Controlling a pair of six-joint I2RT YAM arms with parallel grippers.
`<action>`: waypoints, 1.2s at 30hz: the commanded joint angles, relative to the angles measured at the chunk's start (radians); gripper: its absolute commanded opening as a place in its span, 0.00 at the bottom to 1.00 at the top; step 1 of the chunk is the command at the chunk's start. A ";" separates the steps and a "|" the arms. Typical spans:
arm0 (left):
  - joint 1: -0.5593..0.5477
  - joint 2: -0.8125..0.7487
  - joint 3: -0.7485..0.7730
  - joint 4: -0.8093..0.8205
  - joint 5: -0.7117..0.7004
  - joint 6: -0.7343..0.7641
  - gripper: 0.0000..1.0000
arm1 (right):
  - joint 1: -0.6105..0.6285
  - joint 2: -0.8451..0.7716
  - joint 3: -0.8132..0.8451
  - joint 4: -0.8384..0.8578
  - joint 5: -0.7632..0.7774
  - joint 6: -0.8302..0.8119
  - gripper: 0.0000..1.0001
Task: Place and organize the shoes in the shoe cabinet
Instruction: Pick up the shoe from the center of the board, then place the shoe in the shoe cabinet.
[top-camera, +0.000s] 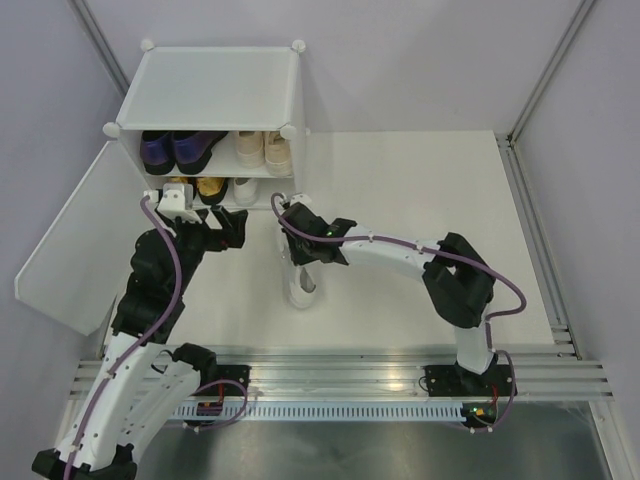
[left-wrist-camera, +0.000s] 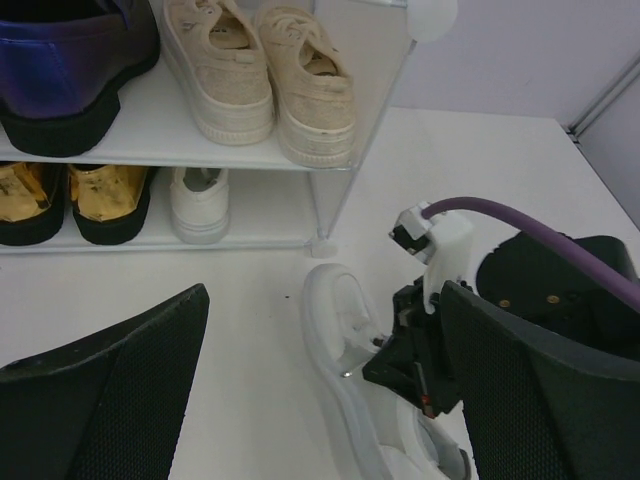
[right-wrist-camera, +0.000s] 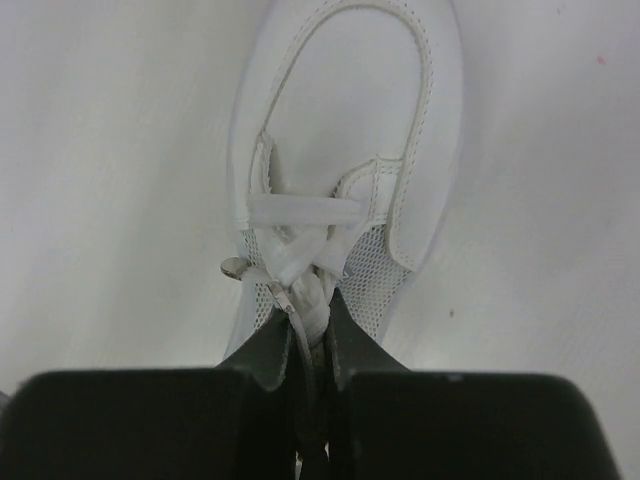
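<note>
While the left gripper (top-camera: 222, 232) hangs wide open, the right gripper (right-wrist-camera: 312, 335) is clamped on the laces of a white lace-up sneaker (right-wrist-camera: 350, 120).
Inside the white translucent plastic cube cabinet (top-camera: 210, 85), glossy purple loafers (top-camera: 175, 148) and beige lace-up sneakers (top-camera: 262, 150) fill the upper shelf, metallic gold heels (top-camera: 200, 187) and a second white sneaker (left-wrist-camera: 198, 205) the lower; the gripped sneaker lies on the white table (top-camera: 420, 200) just before it.

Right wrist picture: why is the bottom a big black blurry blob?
Right wrist view: that is the right tool, so close and dark it shows no detail, shut on the laces of the white sneaker; top view: even light, soft shadows.
</note>
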 joint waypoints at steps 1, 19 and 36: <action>-0.023 -0.016 0.014 0.011 -0.070 0.036 0.98 | -0.004 0.084 0.168 0.050 0.000 -0.068 0.01; -0.126 -0.043 0.012 0.012 -0.121 0.067 0.99 | -0.113 0.435 0.636 0.045 0.139 0.032 0.13; -0.149 -0.066 0.006 0.012 -0.138 0.081 0.99 | -0.092 0.307 0.483 0.134 0.069 -0.032 0.70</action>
